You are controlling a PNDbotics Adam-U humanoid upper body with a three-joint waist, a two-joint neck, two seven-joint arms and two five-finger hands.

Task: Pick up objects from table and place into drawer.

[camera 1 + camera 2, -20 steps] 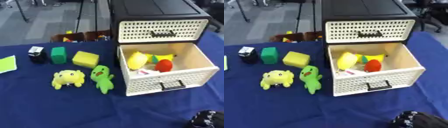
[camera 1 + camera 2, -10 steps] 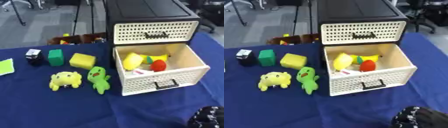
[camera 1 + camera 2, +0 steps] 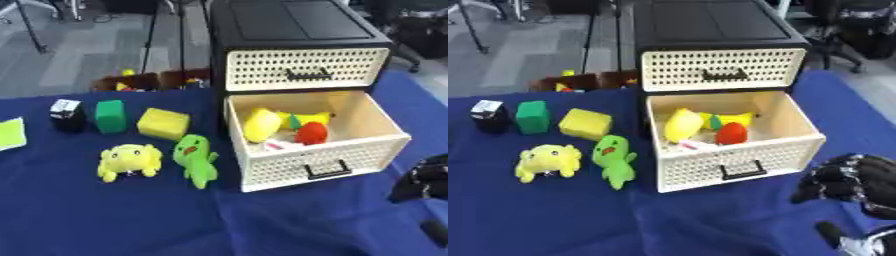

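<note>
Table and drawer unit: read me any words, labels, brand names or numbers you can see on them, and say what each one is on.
No readable text anywhere.
Black and white cube: light patches on it, too blurred to tell if they are print.
Drawer unit, green block, yellow block, both plush toys: no markings visible.

The pulled-out cream perforated lower drawer (image 3: pixel 737 145) is open from above, its right part bare inside; a yellow soft toy (image 3: pixel 682 124), a red round toy (image 3: pixel 731 133) and a yellow-green piece (image 3: pixel 730 120) lie in its left and middle; the black cabinet with the closed cream upper drawer (image 3: pixel 721 72) overhangs behind. Left of the drawer, the green plush (image 3: pixel 613 160) stands close beside its wall, the yellow plush (image 3: pixel 547 161) near it; the blue-clothed worktop (image 3: pixel 579 220) in front lies bare up to the black right hand (image 3: pixel 850 181) at the lower right.
</note>
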